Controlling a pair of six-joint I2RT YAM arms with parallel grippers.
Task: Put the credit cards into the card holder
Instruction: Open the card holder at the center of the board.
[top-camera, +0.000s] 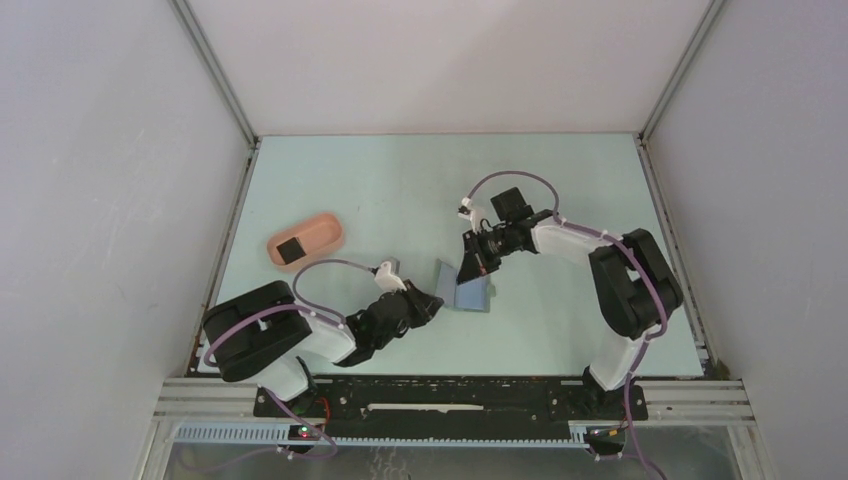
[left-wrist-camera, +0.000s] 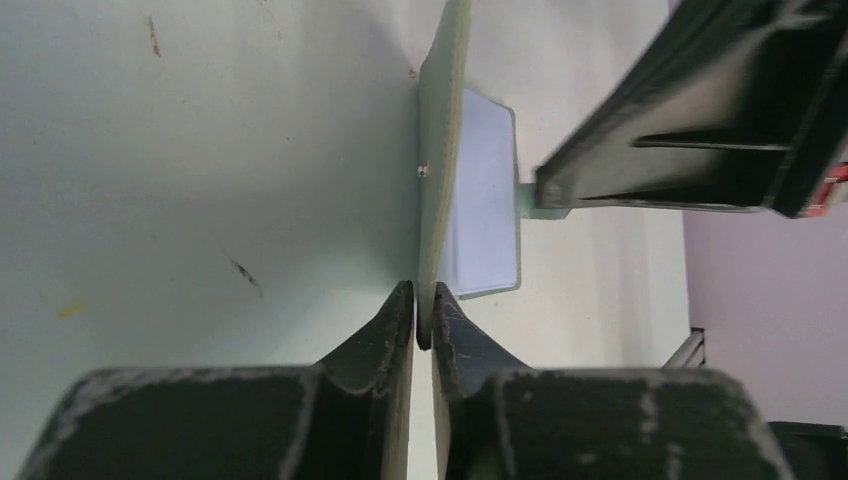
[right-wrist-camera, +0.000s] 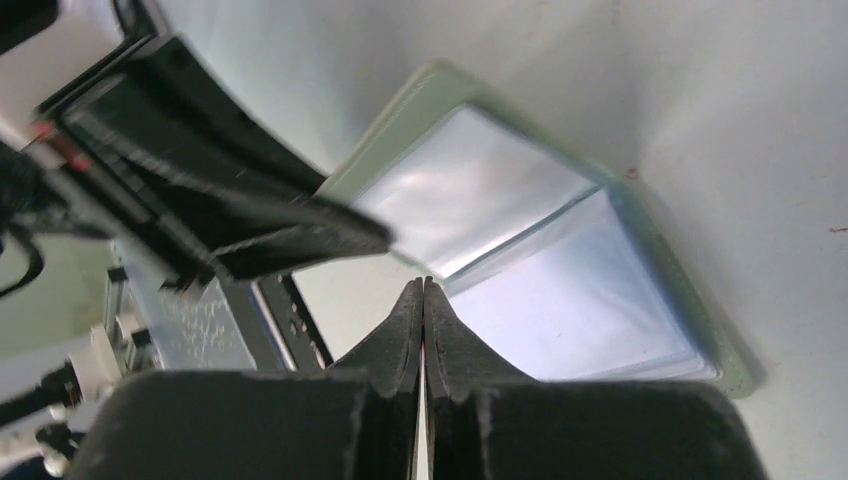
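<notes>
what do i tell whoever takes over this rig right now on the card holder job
Left pincer: shut on the edge of the card holder's raised flap, propping it open.
Right pincer: fingers together, tips at the holder's clear inner sleeves; nothing visibly held.
Cards: none visible in the sleeves. A dark flat square lies in the pink tray on the left; cannot tell whether it is a card.
Done: holder open.
Left: fetch the cards and slide them in.
</notes>
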